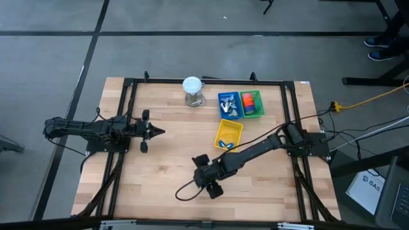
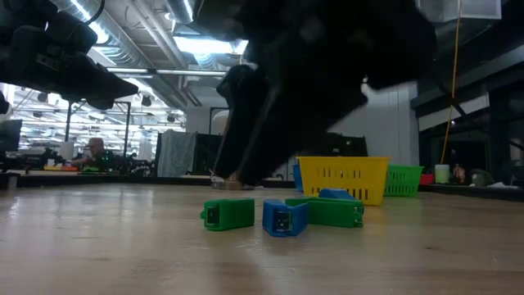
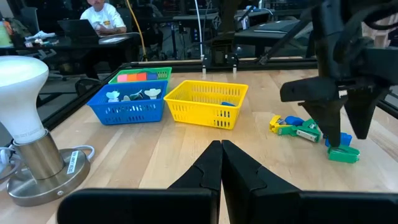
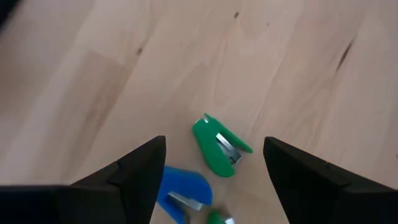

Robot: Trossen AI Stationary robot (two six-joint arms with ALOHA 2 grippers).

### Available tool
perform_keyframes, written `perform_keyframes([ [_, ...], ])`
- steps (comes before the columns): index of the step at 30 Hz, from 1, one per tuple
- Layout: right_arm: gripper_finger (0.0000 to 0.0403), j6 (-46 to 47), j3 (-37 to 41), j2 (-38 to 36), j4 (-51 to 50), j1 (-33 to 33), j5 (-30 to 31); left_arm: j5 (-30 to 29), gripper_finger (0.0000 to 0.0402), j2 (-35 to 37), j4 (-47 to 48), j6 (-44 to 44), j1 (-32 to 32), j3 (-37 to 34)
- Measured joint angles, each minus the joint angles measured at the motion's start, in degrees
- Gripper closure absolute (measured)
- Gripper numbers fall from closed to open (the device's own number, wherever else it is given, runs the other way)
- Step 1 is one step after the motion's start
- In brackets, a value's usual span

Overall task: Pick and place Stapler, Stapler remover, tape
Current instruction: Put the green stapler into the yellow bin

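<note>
Small staplers lie flat on the wooden table: a green one (image 4: 217, 146) with a blue one (image 4: 183, 191) beside it, and a yellow, green and blue cluster (image 3: 293, 127) nearer the yellow basket (image 1: 228, 133). My right gripper (image 4: 214, 142) hangs open just above the green stapler (image 3: 343, 154), pointing steeply down, one finger on either side and clear of it. Grey stapler removers (image 3: 130, 95) lie in the blue basket (image 1: 229, 105). Orange and red tape pieces (image 3: 134, 77) lie in the green basket (image 1: 252, 104). My left gripper (image 1: 156, 131) waits shut at the table's left.
A white bulb on a metal base (image 1: 192, 89) stands at the far edge, left of the baskets. A black frame (image 1: 128, 115) runs around the table top. Bare wood lies between the two arms. A person (image 3: 102, 15) sits at a desk beyond the table.
</note>
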State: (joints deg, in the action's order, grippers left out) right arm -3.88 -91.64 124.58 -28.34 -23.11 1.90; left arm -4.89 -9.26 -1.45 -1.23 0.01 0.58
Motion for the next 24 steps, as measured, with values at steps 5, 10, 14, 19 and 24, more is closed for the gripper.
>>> perform_keyframes([
  [5, 0.0126, -5.13, 0.00, 1.45, 0.86, 0.00, 3.79, 0.00, 0.0400, 0.00, 0.00, 0.00, 0.00, 0.00],
  [10, 0.0126, -5.77, 0.00, 2.58, 1.63, 0.39, 5.61, 0.00, 0.0400, 0.00, 0.00, 0.00, 0.00, 0.00],
  [14, 0.0139, -5.78, -0.07, 3.39, 1.73, 0.44, 5.54, 0.00, 0.0400, 0.00, -0.01, 0.00, -0.01, 0.00],
  [19, 0.0186, -5.35, -0.09, 3.60, 1.77, 0.54, 5.25, 0.00, 0.0400, 0.00, 0.00, 0.00, 0.00, 0.00],
  [24, 0.0265, -4.16, -0.09, 3.76, 2.35, 0.53, 4.62, 0.00, 0.0400, 0.01, 0.00, 0.00, 0.00, 0.00],
])
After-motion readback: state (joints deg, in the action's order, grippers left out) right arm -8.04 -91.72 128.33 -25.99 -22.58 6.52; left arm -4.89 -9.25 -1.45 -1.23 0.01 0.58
